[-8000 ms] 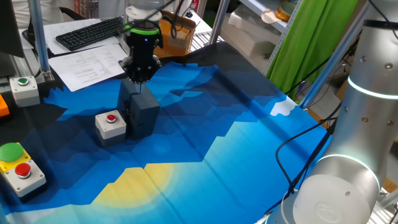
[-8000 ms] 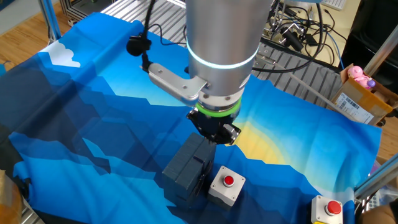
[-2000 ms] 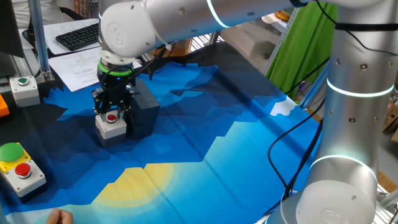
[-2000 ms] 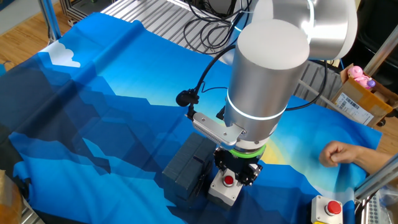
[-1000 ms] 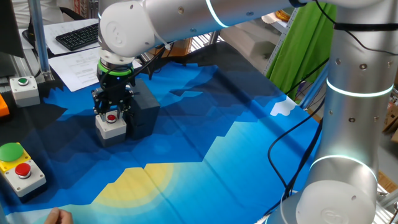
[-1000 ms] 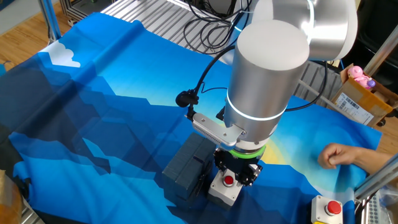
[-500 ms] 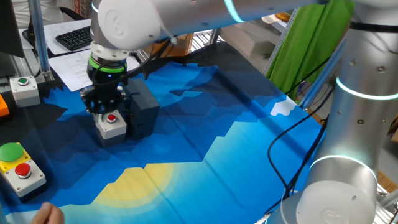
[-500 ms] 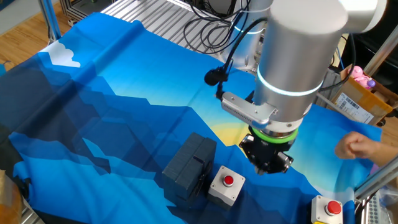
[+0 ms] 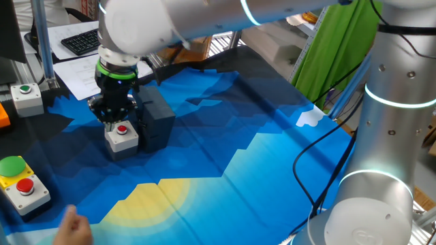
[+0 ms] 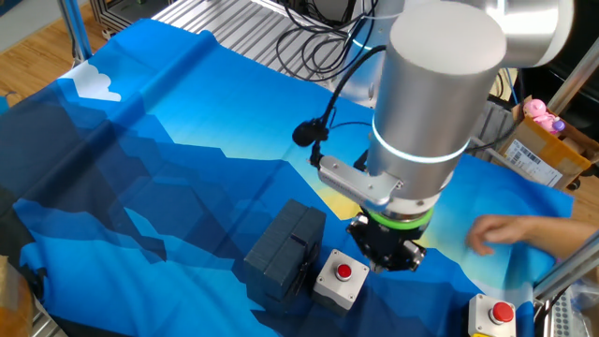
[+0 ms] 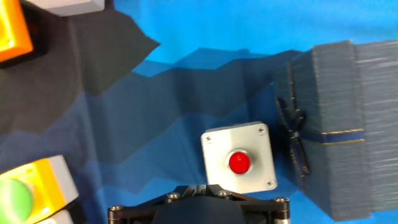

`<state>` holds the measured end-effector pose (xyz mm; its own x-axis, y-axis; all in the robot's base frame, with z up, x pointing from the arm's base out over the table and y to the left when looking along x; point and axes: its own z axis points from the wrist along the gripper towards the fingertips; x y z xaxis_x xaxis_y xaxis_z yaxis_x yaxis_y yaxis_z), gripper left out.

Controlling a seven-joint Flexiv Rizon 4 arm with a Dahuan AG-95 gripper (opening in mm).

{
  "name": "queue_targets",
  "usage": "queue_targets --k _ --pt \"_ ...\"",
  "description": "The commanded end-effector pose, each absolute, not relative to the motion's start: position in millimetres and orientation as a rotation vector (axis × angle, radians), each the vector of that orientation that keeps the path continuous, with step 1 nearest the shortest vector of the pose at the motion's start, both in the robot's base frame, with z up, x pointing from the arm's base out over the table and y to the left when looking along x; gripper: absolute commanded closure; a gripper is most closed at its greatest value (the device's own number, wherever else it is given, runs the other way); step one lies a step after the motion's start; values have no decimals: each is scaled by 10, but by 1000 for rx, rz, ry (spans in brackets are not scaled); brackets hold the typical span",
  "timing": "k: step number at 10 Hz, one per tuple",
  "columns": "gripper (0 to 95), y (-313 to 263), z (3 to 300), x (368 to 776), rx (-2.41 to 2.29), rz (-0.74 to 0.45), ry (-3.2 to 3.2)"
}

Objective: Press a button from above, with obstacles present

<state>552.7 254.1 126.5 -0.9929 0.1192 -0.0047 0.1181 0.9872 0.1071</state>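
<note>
The button (image 9: 122, 129) is a red cap on a light grey cube housing (image 9: 121, 139) on the blue cloth. It also shows in the other fixed view (image 10: 343, 272) and in the hand view (image 11: 239, 163). The obstacle (image 9: 157, 119), a dark grey-black block, stands right beside it (image 10: 284, 245) (image 11: 339, 118). My gripper (image 9: 112, 117) hangs a little above the button, off to the side away from the block (image 10: 388, 259). In the hand view my fingertips (image 11: 197, 188) touch each other, shut on nothing, and the button lies just beyond them, a little to the right.
A yellow box with green and red buttons (image 9: 22, 182) sits at the cloth's corner (image 10: 493, 316) (image 11: 34, 186). A grey box with a green button (image 9: 26, 95) and an orange object (image 9: 3, 114) stand beyond. A person's hand (image 10: 510, 234) (image 9: 73, 230) rests on the cloth nearby.
My gripper has come down and shifted sideways away from the block. The person's hand has moved further onto the cloth.
</note>
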Motion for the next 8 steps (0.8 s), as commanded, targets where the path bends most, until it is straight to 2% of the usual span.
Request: queue_targets --k 1,2,8 --pt "950 2523 1263 5571 154 112 3123" --pt "760 2517 1260 5584 150 109 3124" --pt "760 2415 1134 5685 121 86 3124"
